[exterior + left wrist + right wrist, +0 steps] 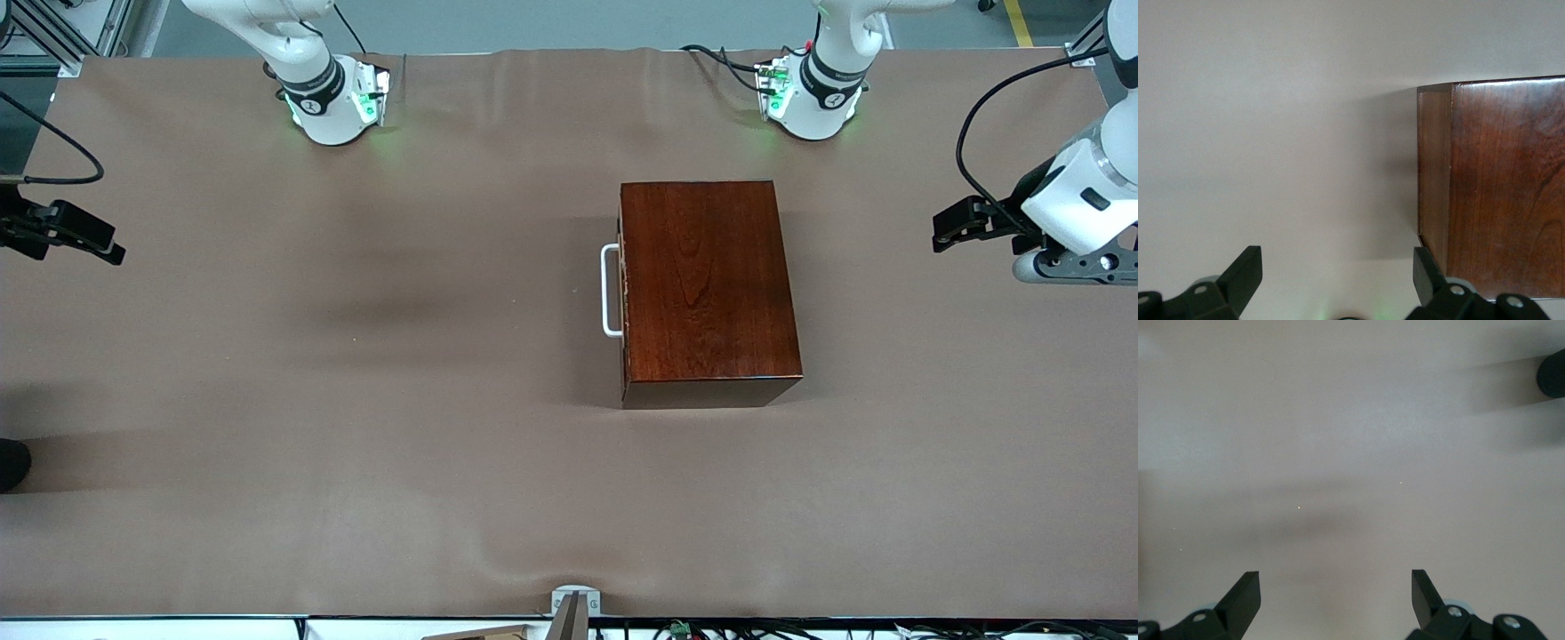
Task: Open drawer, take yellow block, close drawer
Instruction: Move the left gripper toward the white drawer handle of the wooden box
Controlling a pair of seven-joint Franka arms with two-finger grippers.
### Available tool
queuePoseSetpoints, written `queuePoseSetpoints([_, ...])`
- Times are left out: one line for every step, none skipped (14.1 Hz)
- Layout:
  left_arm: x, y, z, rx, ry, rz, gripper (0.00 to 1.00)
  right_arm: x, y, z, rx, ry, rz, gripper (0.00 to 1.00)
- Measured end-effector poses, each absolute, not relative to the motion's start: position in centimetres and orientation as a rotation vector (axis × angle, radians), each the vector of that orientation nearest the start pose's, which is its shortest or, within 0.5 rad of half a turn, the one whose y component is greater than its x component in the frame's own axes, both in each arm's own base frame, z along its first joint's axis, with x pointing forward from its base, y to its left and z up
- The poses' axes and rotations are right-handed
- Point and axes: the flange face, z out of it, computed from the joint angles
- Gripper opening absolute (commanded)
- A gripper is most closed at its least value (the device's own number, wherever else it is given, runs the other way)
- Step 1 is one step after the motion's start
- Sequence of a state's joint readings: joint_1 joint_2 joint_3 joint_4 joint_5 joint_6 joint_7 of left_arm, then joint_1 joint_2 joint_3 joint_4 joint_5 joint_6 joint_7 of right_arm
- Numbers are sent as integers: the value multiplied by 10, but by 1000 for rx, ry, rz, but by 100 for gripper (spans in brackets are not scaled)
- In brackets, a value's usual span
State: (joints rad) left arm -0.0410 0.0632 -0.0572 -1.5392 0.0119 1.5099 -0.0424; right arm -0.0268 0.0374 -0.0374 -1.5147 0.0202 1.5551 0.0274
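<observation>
Both grippers are hanging spread wide, holding nothing: the left gripper (1338, 280) over the table (356, 373) just beside the wooden box (707, 284), the right gripper (1336, 600) well apart. The drawer (624, 293) is sitting shut, likely sliding stiffly; its white handle (610, 291) is facing open cloth. No yellow block is showing.

Both arms white with rounded shells, black band at each base joint, green LEDs lit on left arm base (813, 93) and right arm base (331, 100). Black cables run off both bases and loop along left arm wrist (1080, 196). Left gripper (1338, 283) and right gripper (1336, 600): black wedge fingers, silver screws at the knuckles.
</observation>
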Motion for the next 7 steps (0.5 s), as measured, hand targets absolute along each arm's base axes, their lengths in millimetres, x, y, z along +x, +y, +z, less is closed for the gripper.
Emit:
queuePoseSetpoints([564, -53, 599, -3122, 87, 143, 100, 564, -34, 629, -3120, 142, -5, 100])
queuePoseSetpoints([564, -53, 599, -3122, 88, 143, 100, 564, -34, 629, -3120, 142, -6, 100])
queuePoseSetpoints([564, -54, 599, -3122, 89, 144, 100, 564, -34, 629, -3120, 142, -6, 100])
queuePoseSetpoints([564, -55, 598, -3122, 91, 147, 100, 564, -34, 629, -3120, 142, -6, 100])
queuePoseSetpoints([565, -55, 596, -3122, 93, 151, 100, 564, -34, 629, -3120, 142, -7, 100])
queuePoseSetpoints([566, -56, 595, -3121, 95, 155, 100, 564, -34, 630, -3120, 142, -8, 100])
queuePoseSetpoints([566, -58, 593, -3119, 93, 160, 100, 564, -34, 630, -3120, 142, -9, 100])
